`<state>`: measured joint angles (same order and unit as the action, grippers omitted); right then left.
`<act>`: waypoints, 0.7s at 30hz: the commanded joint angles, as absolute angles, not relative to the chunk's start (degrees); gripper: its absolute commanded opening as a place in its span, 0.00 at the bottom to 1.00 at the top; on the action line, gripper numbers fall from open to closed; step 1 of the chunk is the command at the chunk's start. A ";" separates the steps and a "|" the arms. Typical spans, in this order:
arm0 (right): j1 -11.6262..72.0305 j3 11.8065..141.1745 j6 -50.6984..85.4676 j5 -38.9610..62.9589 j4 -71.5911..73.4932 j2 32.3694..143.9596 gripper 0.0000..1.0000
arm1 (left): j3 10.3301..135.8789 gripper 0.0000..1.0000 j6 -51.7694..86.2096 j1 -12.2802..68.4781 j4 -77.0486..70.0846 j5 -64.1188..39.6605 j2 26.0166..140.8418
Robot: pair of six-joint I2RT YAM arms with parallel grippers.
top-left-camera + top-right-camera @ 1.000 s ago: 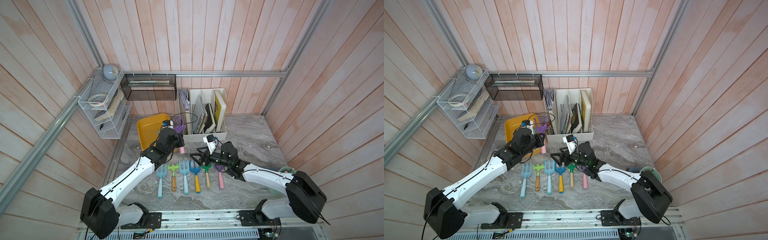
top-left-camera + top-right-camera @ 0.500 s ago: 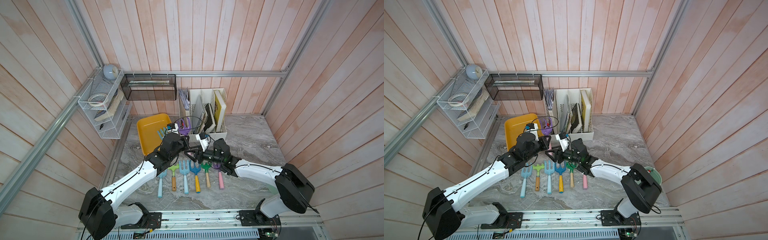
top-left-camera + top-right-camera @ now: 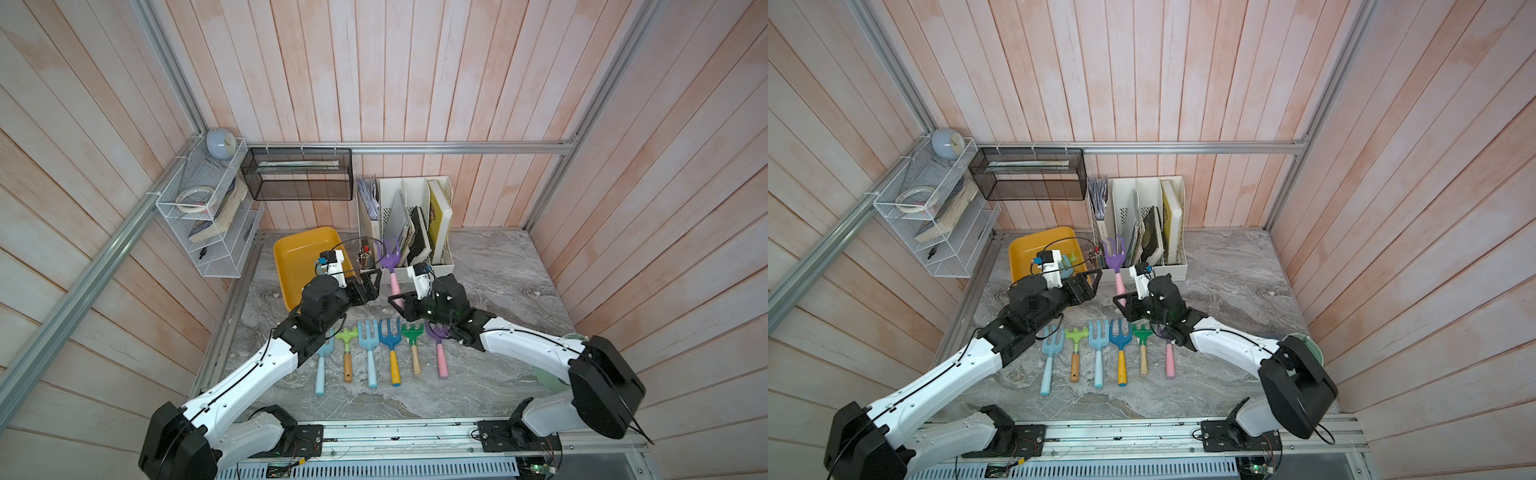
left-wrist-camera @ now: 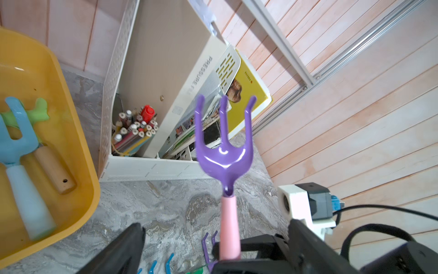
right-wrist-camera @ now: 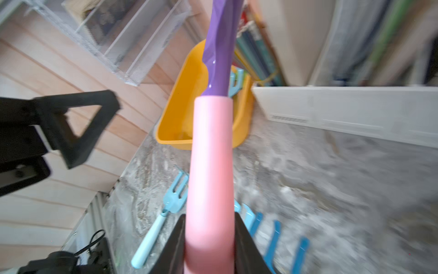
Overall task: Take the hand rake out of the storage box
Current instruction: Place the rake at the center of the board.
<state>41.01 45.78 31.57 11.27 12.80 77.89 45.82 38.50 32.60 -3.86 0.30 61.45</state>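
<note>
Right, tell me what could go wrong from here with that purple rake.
1. The right fingers pinch only the bottom end of the purple-headed, pink-handled plastic hand rake; roughly upright, it could pivot or slip.
2. Its tines sit close to the white slotted file organizer and might snag there.
3. Lowering it could knock the row of coloured hand rakes nearby.

A file organizer [image 3: 1171, 272] holding books [image 3: 439, 216] and pencils [image 4: 135, 132] stands at the table's [image 3: 490, 270] back edge. A mesh basket [image 3: 299, 183] and a wire shelf [image 3: 208, 232] bearing a clock [image 3: 221, 143] hang on the walls.
</note>
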 commanded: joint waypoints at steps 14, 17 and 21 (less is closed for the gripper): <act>18.37 27.87 31.94 10.54 -9.90 55.82 0.00 | 41.96 1.00 26.37 16.41 5.40 -0.16 54.19; 18.36 24.36 36.13 13.24 -10.64 55.34 0.00 | 41.89 1.00 26.60 15.93 6.23 0.82 54.63; 19.17 19.33 40.53 15.78 -12.04 51.65 0.00 | 43.41 1.00 26.64 15.23 9.40 4.24 57.06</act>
